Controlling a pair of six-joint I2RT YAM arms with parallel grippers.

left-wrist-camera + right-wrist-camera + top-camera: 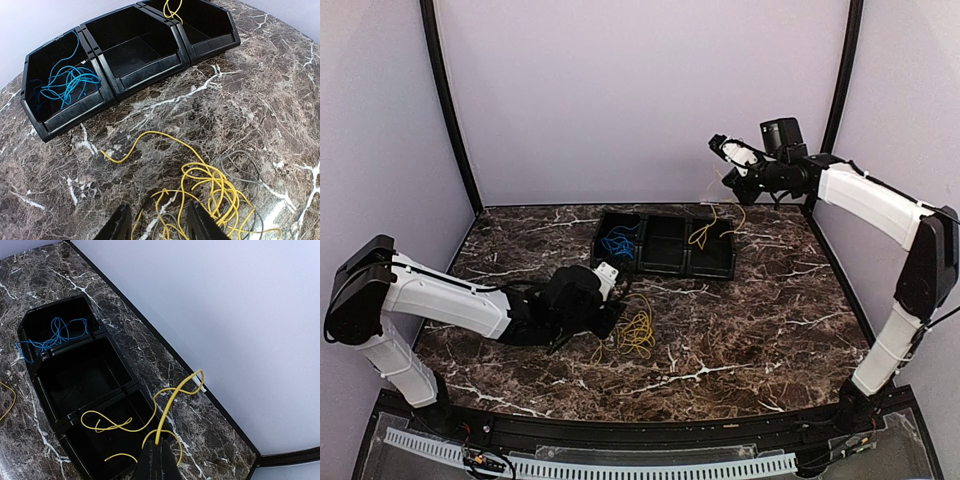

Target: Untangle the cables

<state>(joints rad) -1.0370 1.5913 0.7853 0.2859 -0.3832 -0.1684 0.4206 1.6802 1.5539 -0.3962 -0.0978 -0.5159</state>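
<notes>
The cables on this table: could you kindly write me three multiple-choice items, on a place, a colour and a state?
1. Where does the blue cable lie? A) left-end bin B) middle bin C) bare table
2. What colours make up the heap by the left tool? A) blue and red B) yellow and grey C) blue only
3. How is the right tool? A) open B) shut on a yellow cable C) resting in a bin
Key: 1 A, it coils inside the left-end bin; 2 B, yellow loops mixed with grey strands; 3 B, its jaws pinch the cable, held high.
</notes>
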